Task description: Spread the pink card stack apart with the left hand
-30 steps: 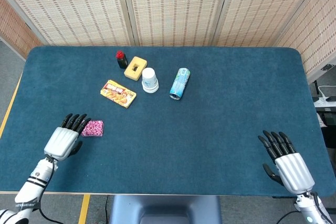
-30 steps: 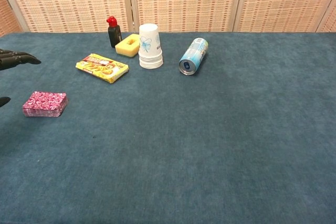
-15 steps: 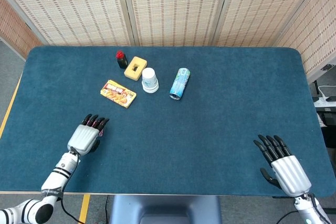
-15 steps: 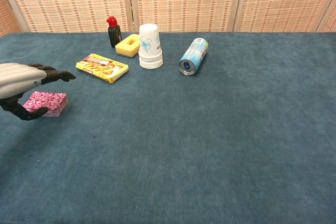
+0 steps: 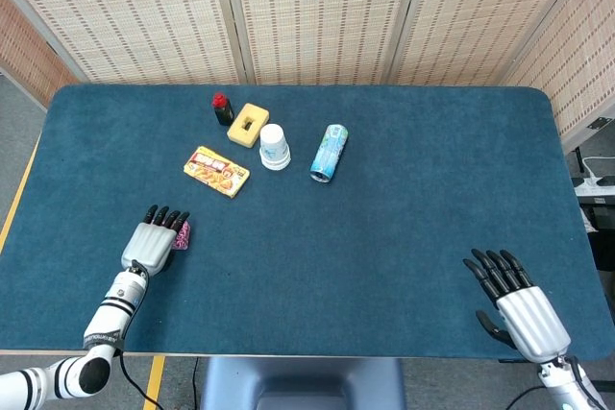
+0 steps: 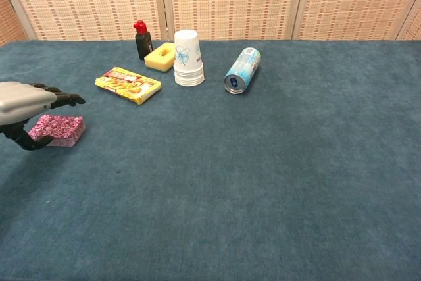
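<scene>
Basically the left hand hovers right over the pink card stack at the table's near-left, fingers extended and holding nothing, stack still squared, while the open right hand sits well apart.

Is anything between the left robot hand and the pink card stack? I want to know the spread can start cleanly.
Nothing visible does. The left robot hand hovers directly over the pink patterned card stack; the yellow snack box lies farther back.
</scene>
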